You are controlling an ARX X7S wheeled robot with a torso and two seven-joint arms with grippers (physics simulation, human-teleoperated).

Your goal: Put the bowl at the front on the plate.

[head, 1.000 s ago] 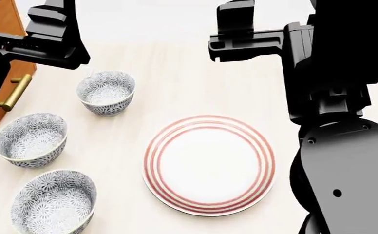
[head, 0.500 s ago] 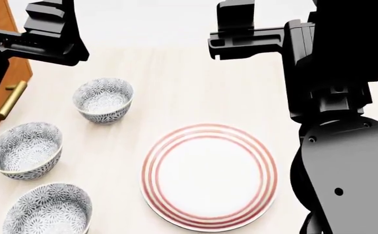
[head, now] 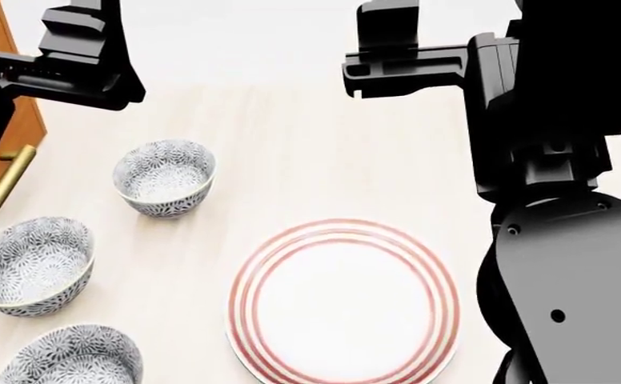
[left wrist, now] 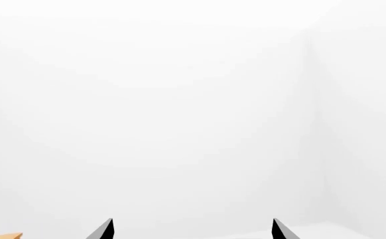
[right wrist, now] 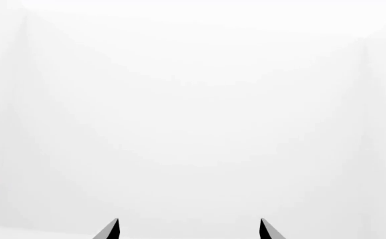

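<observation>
A pale wooden tabletop (head: 322, 144) before white walls is seen, on which the flower-patterned bowl (head: 70, 358) lies well below the released left claw (left wrist: 191, 230), the red-ringed plate (head: 342, 302) below the released right claw (right wrist: 189, 230).

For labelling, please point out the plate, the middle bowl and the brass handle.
plate (head: 342, 308): head view, bare white centre.
middle bowl (head: 30, 264): head view, patterned inside.
brass handle (head: 1, 179): head view, middle of bar.
</observation>
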